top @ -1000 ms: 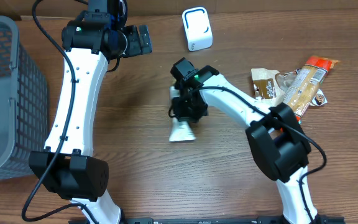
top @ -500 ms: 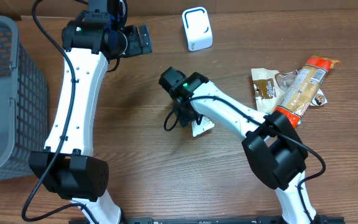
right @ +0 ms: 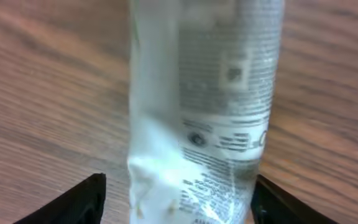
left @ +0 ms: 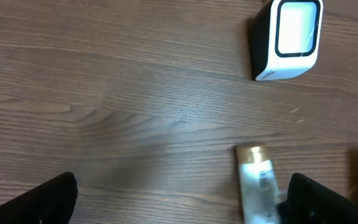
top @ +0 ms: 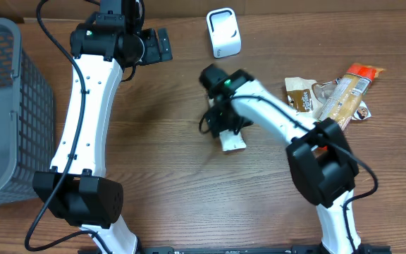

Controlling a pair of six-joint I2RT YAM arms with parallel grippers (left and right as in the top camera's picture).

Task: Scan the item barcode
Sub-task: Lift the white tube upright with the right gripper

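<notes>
**White packet lies between spread fingers**

A white, silvery packet [right: 210, 93] fills the middle of the view, running lengthwise from the top edge down to the bottom. It lies on the brown wood-grain bench [right: 42, 74]. Small dark print covers its right half, too blurred to read, with a small square mark near the top. Its left side is creased and plain. The right end effector [right: 176, 205] has its two dark fingers [right: 73, 202] set wide apart at the lower corners, with the packet between them.
</notes>
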